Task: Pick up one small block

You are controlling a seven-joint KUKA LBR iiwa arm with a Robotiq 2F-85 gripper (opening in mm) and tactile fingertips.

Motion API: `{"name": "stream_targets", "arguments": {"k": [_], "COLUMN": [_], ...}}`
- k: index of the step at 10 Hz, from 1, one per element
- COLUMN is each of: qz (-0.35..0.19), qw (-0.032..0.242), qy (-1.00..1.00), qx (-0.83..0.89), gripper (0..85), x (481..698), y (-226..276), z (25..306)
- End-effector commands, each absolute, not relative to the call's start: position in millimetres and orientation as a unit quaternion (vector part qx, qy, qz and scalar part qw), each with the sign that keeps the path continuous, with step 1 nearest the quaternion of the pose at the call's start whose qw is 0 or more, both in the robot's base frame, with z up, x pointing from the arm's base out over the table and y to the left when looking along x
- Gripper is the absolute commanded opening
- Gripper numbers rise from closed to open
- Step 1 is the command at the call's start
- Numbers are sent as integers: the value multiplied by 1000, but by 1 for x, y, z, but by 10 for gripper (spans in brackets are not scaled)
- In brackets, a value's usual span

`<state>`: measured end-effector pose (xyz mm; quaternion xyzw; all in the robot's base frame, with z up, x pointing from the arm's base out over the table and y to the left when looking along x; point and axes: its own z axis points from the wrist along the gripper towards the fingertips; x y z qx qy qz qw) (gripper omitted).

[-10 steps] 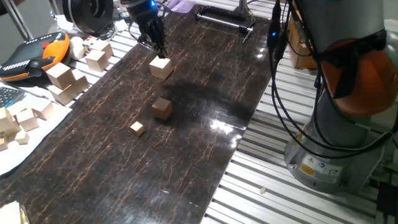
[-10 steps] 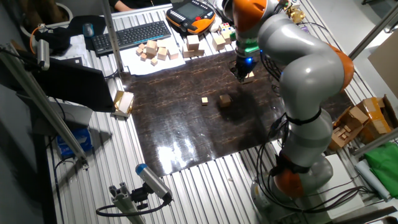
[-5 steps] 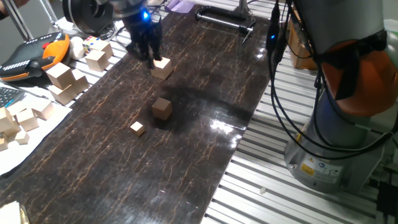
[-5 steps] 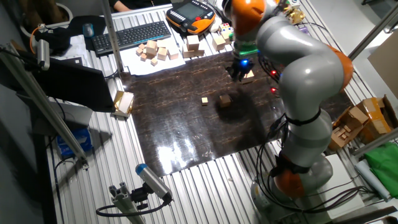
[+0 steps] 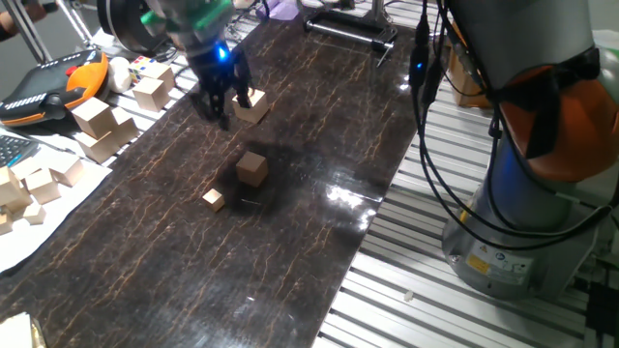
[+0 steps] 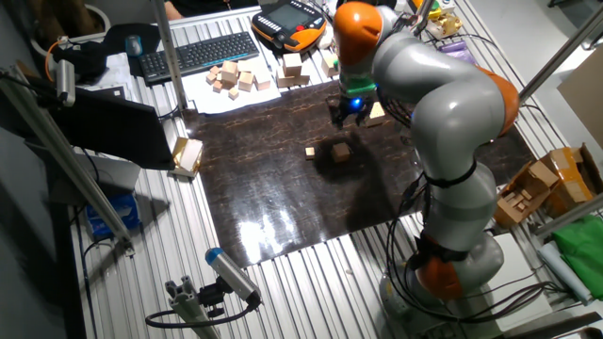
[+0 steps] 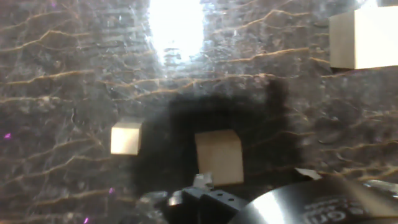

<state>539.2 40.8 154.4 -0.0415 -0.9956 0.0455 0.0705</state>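
Hovering empty near the large pale cube (image 5: 252,105), the gripper (image 5: 217,104) looked spread; descending off-centre could knock the small block (image 5: 251,168) aside.

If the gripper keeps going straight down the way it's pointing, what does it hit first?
Probably the bare table. The gripper hangs beside the large cube, short of the small block, though depth is hard to judge. The hand view shows the small block ahead, left of centre.

arm: reaching low over table | gripper (image 5: 219,100): pointing down | fingers (image 5: 207,102): well parted, empty
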Motion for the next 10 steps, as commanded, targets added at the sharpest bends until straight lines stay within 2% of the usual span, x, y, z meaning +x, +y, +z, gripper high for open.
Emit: {"name": "stream_targets", "arguments": {"k": [1,5,8,10], "qz": [40,36,50,36], "qw": [66,61,62,59], "qy": [-996,-997,-996,-997], "qx": [-41,-32,-30,-28], "gripper": [773,800,820,833], "x": [539,541,537,533], "y": [40,42,46,41], "z": [118,80,65,54]}}
